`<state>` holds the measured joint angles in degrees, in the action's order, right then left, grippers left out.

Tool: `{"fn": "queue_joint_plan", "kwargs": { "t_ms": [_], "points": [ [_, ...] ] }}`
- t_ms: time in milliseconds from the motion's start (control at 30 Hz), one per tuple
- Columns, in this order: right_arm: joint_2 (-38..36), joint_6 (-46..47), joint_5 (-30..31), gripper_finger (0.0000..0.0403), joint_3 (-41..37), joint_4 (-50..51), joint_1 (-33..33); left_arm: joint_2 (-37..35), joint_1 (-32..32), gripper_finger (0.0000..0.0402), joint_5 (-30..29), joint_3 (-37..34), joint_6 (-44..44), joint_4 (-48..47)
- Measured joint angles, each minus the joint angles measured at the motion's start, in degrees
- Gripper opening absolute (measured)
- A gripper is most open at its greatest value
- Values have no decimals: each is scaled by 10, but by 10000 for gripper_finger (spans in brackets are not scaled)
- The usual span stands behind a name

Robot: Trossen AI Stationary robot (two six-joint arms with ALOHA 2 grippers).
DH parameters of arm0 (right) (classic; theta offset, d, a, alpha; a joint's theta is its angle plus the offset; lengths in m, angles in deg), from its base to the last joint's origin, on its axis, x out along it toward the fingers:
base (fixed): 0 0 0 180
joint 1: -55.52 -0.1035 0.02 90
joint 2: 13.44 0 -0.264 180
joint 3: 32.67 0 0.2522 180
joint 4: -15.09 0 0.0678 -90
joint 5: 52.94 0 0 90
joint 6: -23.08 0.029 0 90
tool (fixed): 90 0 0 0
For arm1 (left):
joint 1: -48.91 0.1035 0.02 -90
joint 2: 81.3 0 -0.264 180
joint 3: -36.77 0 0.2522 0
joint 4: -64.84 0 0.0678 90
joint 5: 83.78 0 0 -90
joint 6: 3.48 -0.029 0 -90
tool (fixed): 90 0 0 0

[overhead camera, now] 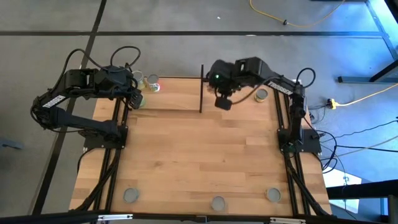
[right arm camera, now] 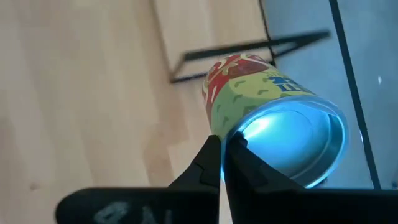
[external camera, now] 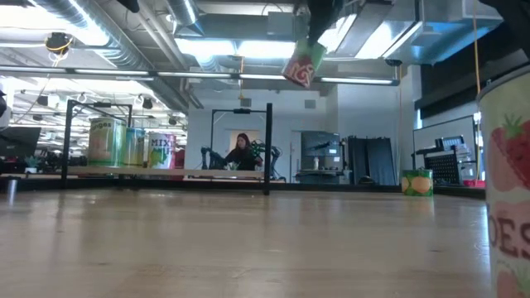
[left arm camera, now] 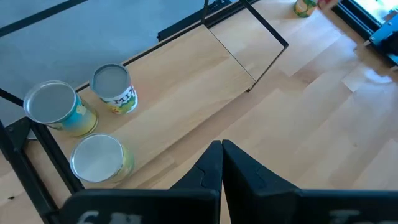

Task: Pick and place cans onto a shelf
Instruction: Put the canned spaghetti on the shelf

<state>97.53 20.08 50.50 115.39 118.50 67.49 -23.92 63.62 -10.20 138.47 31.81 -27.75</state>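
A: While the wide wooden table (overhead camera: 205, 155) lies below, what sits on the narrow light-wood shelf (left arm camera: 186, 81)?

B: Three upright cans (left arm camera: 115, 89). Right pincer (right arm camera: 222, 160) grips a tilted red-and-green can (right arm camera: 261, 106) by its rim, aloft; left pincer (left arm camera: 222, 163) hangs closed, empty.

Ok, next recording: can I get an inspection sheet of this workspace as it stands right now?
Surface: wooden table, bare in the middle.
Job's things: three cans on the shelf; one can at the far right; three cans along the near edge.
Clutter: nothing seen.
Grippers: left gripper jaws shut, empty, over the shelf; right gripper holds a red and green can in the air, tilted.
Cables: yellow cable and black leads on the floor.
Surroundings: person seated far behind.
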Motion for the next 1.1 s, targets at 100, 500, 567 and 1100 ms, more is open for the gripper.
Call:
{"fn": "queue_joint_plan", "kwargs": {
  "t_ms": [100,500,567,1100],
  "points": [
    [3,3,0,7,0,-13,-34,0,0,0,11,0,0,0],
    [58,-20,-94,7,-1,-15,-113,0,0,0,22,0,-14,0],
    [74,-35,-95,7,-1,-15,-120,0,0,0,22,0,-17,0],
    [141,-146,-105,7,-1,-41,-133,1,0,0,112,-46,-248,0]
  ]
}}
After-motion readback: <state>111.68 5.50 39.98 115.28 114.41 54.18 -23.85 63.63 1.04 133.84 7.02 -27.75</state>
